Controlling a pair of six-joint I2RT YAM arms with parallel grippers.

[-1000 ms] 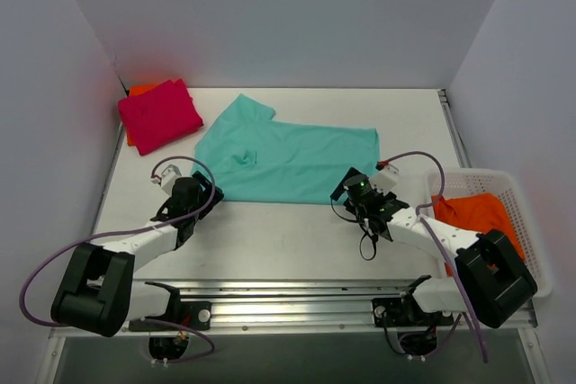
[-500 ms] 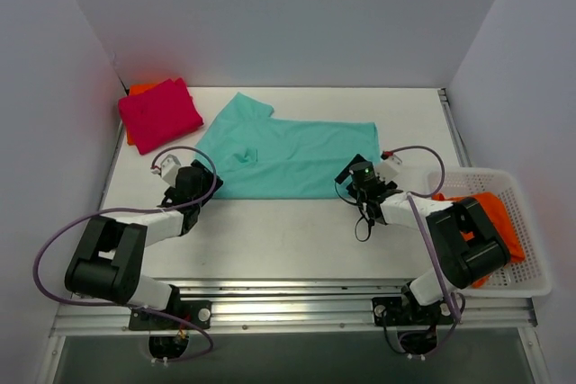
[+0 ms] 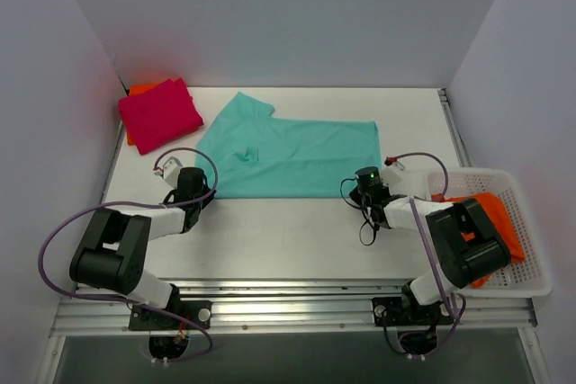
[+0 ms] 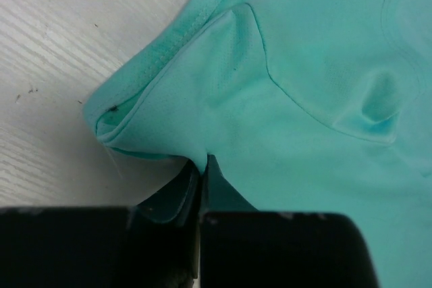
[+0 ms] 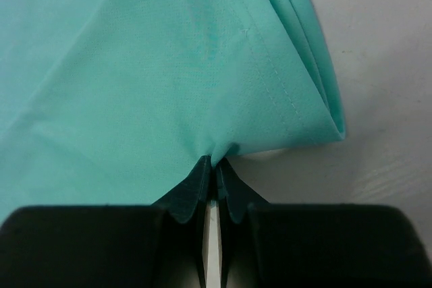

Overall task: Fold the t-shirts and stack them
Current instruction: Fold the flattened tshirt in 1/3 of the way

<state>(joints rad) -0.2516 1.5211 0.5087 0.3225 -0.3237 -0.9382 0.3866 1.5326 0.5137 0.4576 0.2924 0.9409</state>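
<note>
A teal t-shirt [image 3: 288,155] lies spread flat across the middle of the table, folded lengthwise. My left gripper [image 3: 200,192] is shut on its near left corner; in the left wrist view the teal t-shirt [image 4: 290,79] bunches between the closed jaws of my left gripper [image 4: 203,160]. My right gripper [image 3: 364,188] is shut on the near right corner, and the right wrist view shows the teal t-shirt [image 5: 175,65] pinched at its hem by my right gripper [image 5: 214,162]. A folded magenta-pink t-shirt [image 3: 160,114] lies at the back left on top of an orange one [image 3: 137,91].
A white basket [image 3: 531,258] at the right edge holds a crumpled orange t-shirt [image 3: 490,218]. Grey walls close in the table at the back and sides. The rail with the arm bases runs along the near edge.
Both grippers have moved forward to the teal t-shirt's near edge and closed on it, the left at the left corner, the right at the right corner.
</note>
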